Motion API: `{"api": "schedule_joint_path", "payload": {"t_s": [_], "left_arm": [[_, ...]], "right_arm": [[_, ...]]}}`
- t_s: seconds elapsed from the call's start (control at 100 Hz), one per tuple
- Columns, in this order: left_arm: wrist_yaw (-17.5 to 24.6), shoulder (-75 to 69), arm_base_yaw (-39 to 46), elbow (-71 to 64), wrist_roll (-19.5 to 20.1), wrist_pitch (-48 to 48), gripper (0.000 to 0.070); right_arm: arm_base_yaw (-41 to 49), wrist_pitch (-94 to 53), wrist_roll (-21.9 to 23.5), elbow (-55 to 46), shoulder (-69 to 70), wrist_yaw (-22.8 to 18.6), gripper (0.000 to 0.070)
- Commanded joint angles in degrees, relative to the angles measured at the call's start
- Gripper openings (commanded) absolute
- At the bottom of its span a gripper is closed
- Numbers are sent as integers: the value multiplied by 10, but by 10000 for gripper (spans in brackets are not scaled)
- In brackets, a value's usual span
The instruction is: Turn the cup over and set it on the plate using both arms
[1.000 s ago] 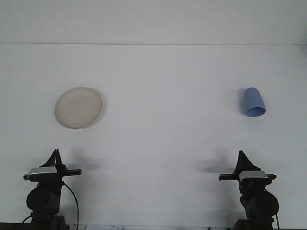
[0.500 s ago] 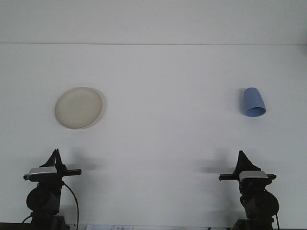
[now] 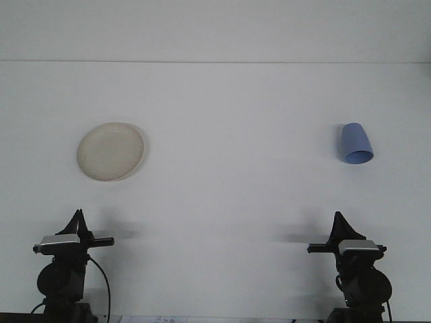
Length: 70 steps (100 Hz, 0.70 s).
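While both arms sat low at the near edge, the blue cup [image 3: 355,144] lay on its side far right on the white table [image 3: 236,188], well apart from the cream plate [image 3: 110,151] at far left. Both the left gripper [image 3: 79,219] and the right gripper [image 3: 338,221] had their jaws shut.

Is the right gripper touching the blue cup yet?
Apart. The front view shows bare table between the right gripper and the blue cup.
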Motion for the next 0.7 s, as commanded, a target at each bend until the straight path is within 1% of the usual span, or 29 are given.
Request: {"api": "schedule_joint_path", "payload": {"t_s": [0.0,0.09,0.14,0.18,0.22,0.27,0.34,0.41,0.44,0.47,0.5,0.51,0.52,0.55,0.58,0.6,0.69], "left_arm": [[1,-1,0,-11,-3,8,14],[1,-1,0,-11,-3,8,14],[1,-1,0,-11,-3,8,14],[1,-1,0,-11,-3,8,14],[1,-1,0,-11,-3,8,14],[1,-1,0,-11,-3,8,14],[1,-1,0,-11,-3,8,14],[1,-1,0,-11,-3,8,14],[1,-1,0,-11,-3,8,14],[1,-1,0,-11,-3,8,14],[1,-1,0,-11,-3,8,15],[1,-1,0,-11,-3,8,14],[1,-1,0,-11,-3,8,15],[1,-1,0,-11,-3,8,14],[1,-1,0,-11,-3,8,14],[1,-1,0,-11,-3,8,15],[1,-1,0,-11,-3,8,14]], "right_arm": [[0,10,75,-1,-1,-2,7],[0,19,90,-1,-1,-1,6],[0,33,110,0,-1,-1,4],[0,48,135,5,-1,-1,4],[0,52,152,16,-1,6,3],[0,49,160,36,2,24,3],[0,46,155,75,21,47,3],[0,34,126,127,51,55,16],[0,29,112,147,66,61,45],[0,18,93,176,89,69,129],[0,8,75,202,110,76,231],[0,6,72,206,113,77,251],[0,0,64,219,124,82,308],[0,-11,49,242,147,91,414],[0,-21,35,264,172,102,487],[-1,-29,26,278,188,110,506],[-1,-59,-13,330,257,140,506]]}}
